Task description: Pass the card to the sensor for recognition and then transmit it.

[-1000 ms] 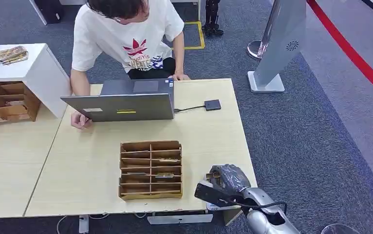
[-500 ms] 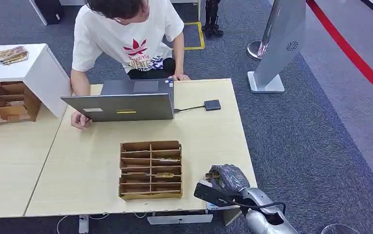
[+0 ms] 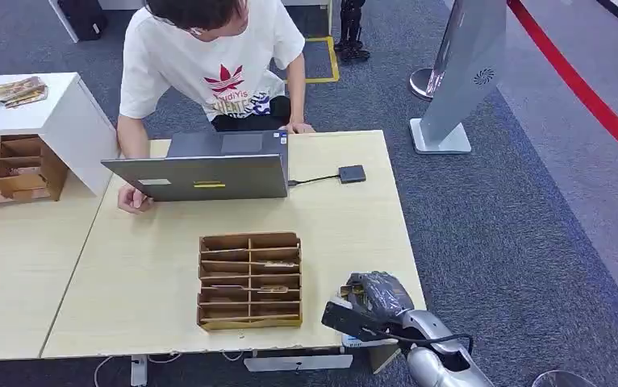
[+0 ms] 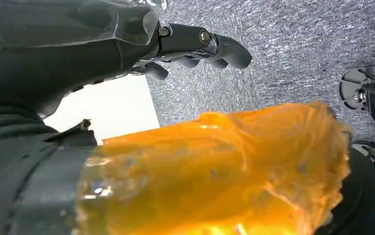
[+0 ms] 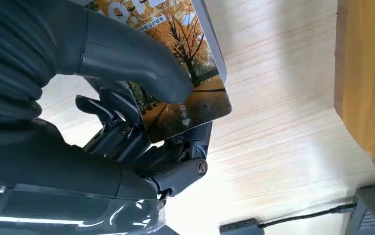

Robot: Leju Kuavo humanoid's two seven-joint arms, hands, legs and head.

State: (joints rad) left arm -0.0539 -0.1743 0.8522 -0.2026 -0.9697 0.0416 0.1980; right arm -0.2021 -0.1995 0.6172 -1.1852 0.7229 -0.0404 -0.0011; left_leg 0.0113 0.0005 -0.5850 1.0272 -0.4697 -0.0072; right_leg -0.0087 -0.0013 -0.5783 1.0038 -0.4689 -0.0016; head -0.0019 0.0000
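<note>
My right hand point(image 3: 374, 297) hovers over the table's front right corner, just right of the wooden card rack point(image 3: 250, 280). In the right wrist view this hand point(image 5: 127, 58) pinches a card point(image 5: 201, 98) printed with autumn trees, thumb on its face and dark fingers behind it. The sensor point(image 3: 352, 173), a small black box, lies on the far right of the table point(image 3: 346, 226), cabled to the laptop point(image 3: 205, 173); the sensor point(image 5: 239, 226) lies well beyond the card. My left hand point(image 4: 195, 41) hangs over grey carpet, fingers loosely extended and holding nothing.
A person in a white shirt point(image 3: 209, 64) sits behind the laptop, one hand point(image 3: 132, 199) on the table. A second wooden rack point(image 3: 11, 169) and a white cabinet point(image 3: 56, 113) stand at the left. A grey floor stand point(image 3: 463, 72) rises right of the table.
</note>
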